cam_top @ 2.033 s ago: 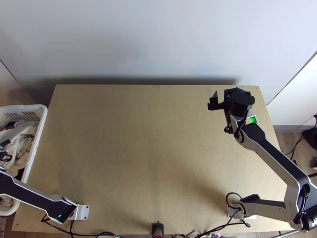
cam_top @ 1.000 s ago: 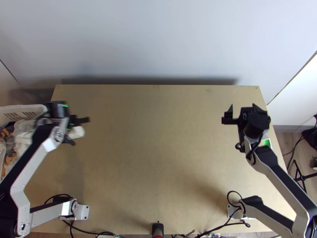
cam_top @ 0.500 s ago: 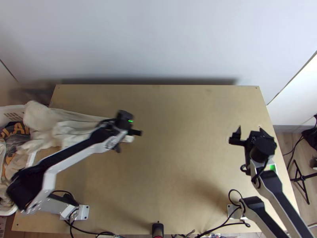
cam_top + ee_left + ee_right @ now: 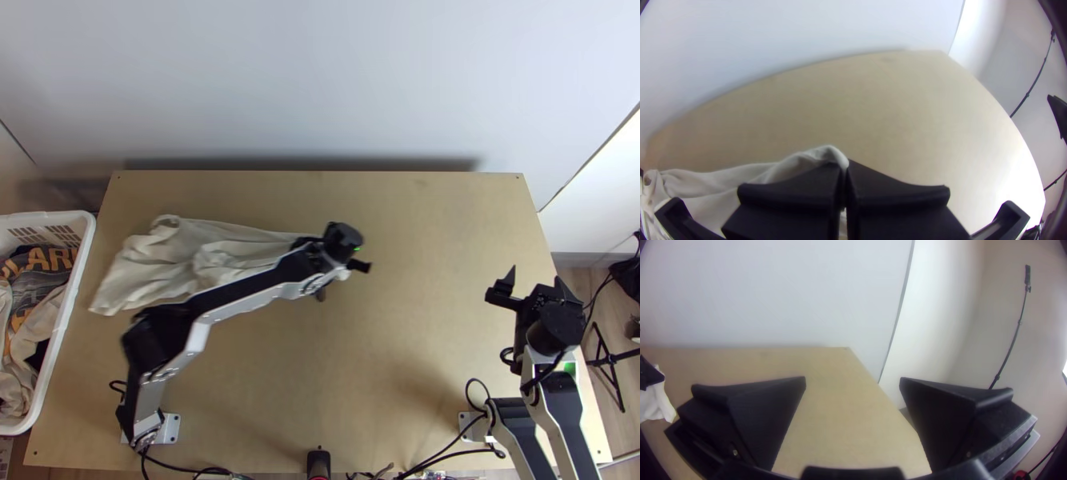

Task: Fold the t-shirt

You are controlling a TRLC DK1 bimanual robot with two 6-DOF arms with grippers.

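Observation:
My left gripper is over the middle of the table, shut on one end of a cream-white cloth. From there the cloth trails to the left, lying bunched and creased on the table's left half. In the left wrist view the left gripper has its fingers pressed together, with a fold of the white cloth pinched between them. My right gripper stands open above the table's right side, away from the cloth. Its fingers are wide apart in the right wrist view, where the right gripper holds nothing.
A white basket with several garments stands against the table's left edge. The wooden table stretches between the two arm bases. A black stand is beyond its right edge, and a pale wall rises behind.
My left gripper has come out of the basket area and moved right across the table, pulling the cloth out onto it. The right gripper has moved toward the near right, staying open.

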